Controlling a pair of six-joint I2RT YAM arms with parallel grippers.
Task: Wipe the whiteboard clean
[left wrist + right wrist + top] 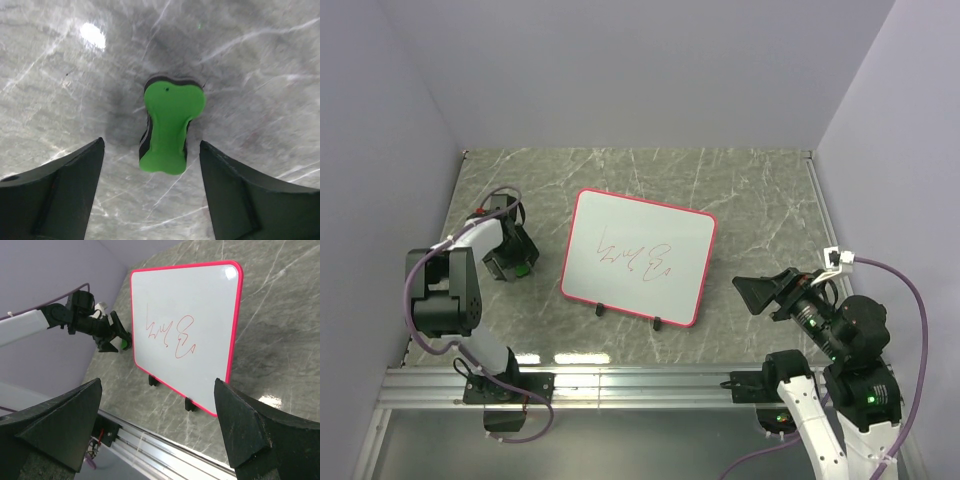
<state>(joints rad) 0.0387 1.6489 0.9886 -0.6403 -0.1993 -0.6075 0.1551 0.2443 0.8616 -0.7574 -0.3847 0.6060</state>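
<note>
Eraser point(170, 127) is straddled untouched by wide-open left gripper point(151, 142), to be lowered, centred and closed across the narrow waist before whiteboard point(620, 225), scribble point(640, 262) intact at table point(760, 190) centre, is wiped; right gripper point(157, 381) is held wide, empty

I see a grey marbled counter point(770, 200). On it sits the whiteboard point(638, 258), pink-red framed, with red scribbles near its middle and two small black feet point(658, 323) at its near edge. A green eraser point(170, 127) lies flat on the stone to the board's left, apart from it.
</note>
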